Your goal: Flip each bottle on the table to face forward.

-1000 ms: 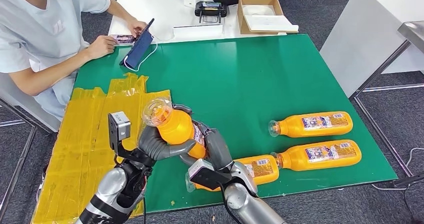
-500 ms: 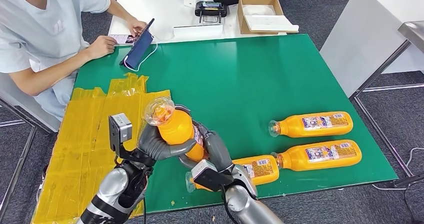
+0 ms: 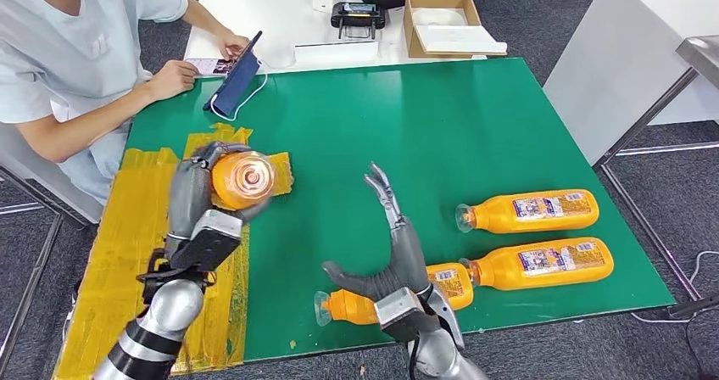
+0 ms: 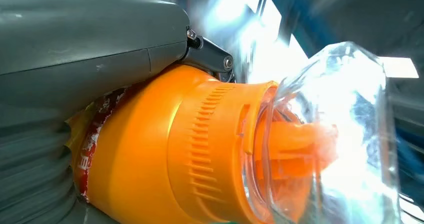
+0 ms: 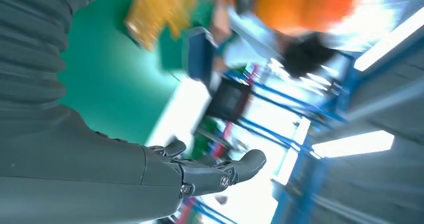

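Observation:
My left hand (image 3: 193,195) grips an orange bottle (image 3: 242,180) over the yellow taped patch, its clear cap turned toward the camera. The left wrist view shows that bottle's (image 4: 170,149) orange shoulder and clear cap up close against my left hand (image 4: 75,44). My right hand (image 3: 392,248) is open, fingers spread and raised above the green table (image 3: 407,125), holding nothing; in the right wrist view the background is blurred. Three more orange bottles lie on their sides: one (image 3: 365,304) just behind my right hand, two (image 3: 530,211) (image 3: 543,262) at the right.
A person (image 3: 76,58) sits at the table's far left corner with a hand on a tablet (image 3: 235,81). A white table behind carries a cardboard box (image 3: 441,24) and a black device (image 3: 358,13). Yellow tape (image 3: 136,244) covers the table's left part.
My right hand has let go of the bottle and spread open. My left hand has carried the bottle away to the left, over the yellow tape, and turned its cap toward the camera.

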